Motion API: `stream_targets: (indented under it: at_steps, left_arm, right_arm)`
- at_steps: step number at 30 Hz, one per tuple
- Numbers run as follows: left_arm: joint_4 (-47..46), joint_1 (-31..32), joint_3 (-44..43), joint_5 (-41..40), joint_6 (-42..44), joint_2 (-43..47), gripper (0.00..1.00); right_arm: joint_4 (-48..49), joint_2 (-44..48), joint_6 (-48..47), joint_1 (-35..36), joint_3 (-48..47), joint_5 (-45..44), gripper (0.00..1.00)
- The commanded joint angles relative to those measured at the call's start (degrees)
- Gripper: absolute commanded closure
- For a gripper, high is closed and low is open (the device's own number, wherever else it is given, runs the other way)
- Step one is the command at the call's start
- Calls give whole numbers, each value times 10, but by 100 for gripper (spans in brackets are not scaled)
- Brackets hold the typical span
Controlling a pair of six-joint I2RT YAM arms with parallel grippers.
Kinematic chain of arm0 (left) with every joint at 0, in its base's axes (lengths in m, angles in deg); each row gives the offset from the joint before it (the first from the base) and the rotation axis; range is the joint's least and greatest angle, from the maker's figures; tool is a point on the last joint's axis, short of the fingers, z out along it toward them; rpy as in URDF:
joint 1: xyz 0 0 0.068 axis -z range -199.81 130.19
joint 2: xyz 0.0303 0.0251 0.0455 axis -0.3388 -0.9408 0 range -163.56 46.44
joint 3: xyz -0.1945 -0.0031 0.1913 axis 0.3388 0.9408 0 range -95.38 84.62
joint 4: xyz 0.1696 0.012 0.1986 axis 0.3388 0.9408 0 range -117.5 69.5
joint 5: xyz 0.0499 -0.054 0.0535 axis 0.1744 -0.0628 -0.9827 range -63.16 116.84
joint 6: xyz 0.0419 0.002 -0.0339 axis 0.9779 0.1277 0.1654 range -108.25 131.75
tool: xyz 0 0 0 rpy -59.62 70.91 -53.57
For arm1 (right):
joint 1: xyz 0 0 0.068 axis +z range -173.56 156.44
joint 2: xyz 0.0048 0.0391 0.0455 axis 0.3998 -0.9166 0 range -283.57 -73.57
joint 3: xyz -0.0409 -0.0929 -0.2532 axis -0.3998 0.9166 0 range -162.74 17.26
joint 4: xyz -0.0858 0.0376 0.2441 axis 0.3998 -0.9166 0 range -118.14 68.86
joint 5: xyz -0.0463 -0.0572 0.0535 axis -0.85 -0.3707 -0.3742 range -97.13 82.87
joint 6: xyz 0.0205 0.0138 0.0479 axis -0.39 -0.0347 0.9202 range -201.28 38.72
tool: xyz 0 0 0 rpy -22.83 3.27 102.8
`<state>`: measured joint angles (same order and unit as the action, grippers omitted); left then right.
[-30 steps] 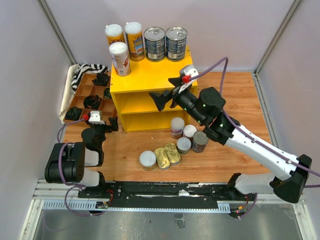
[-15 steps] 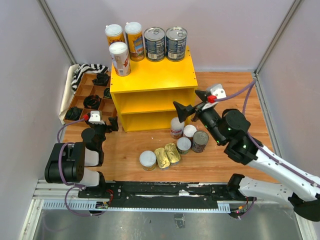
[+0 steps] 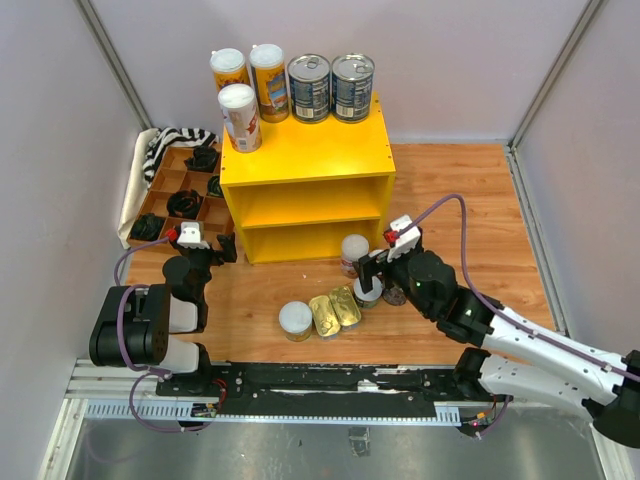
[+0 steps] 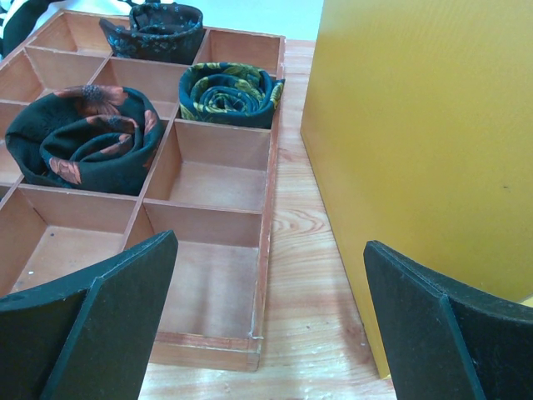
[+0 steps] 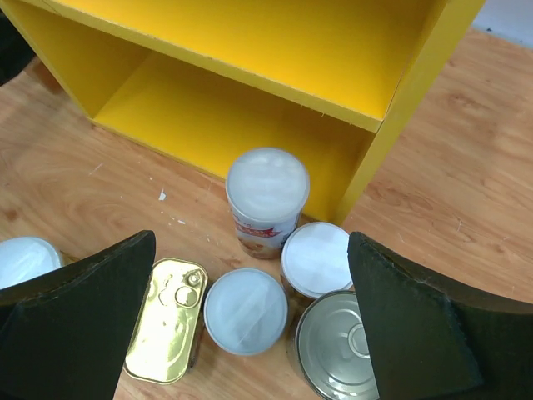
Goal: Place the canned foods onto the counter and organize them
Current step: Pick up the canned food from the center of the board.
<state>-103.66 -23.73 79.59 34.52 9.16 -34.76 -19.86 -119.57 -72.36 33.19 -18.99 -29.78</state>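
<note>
Counter (image 3: 305, 160): yellow, at the back centre of the table (image 3: 470, 200).
- Five cans stood on its flat top.
- Three tall white-lidded cylinders (image 3: 240, 117) were grouped at the left rear corner.
- Two silver-topped cans (image 3: 309, 87) stood side by side just right of them, along the rear edge.

Table in front of the counter: seven cans.
- Four were white-lidded cans (image 5: 266, 196). One stood just before the mouth of the lower shelf, and two sat close in front of it. The fourth was apart, further left and nearer the arms.
- One silver-topped dark can (image 5: 346, 350) sat just beside the right-hand pair.
- Two flat gold-topped tins (image 3: 335, 310) lay side by side between the cluster and the lone white-lidded can.

Brown divided tray (image 4: 271, 167): just beside the counter's left wall.
- It held rolled cloths (image 4: 83, 137), dark and patterned, one to a compartment. I counted four from above; three showed in the left wrist view.
- A striped cloth (image 3: 170, 142), black and white, lay at the tray's far end.

Right gripper (image 5: 251, 240): jaws spread wide, nothing between them, hanging over the can cluster in front of the counter.

Left gripper (image 4: 271, 243): jaws spread wide, nothing held. It sat low at the tray's near end, facing the gap between tray and counter.
</note>
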Motion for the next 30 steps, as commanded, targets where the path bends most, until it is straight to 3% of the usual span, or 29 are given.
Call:
stream_targets:
  at_steps: [1,10,30]
  left_arm:
    - [-10,2,-6,3,7,-3,0]
    - [-10,3,-6,3,7,-4,0]
    - [-10,3,-6,3,7,-3,0]
  right_arm:
    - [20,-41,27,5,-5,-18,2]
    - [68,-171,63,-37,-27,47,2]
    - [172,-311,86,-71,-31,61,1]
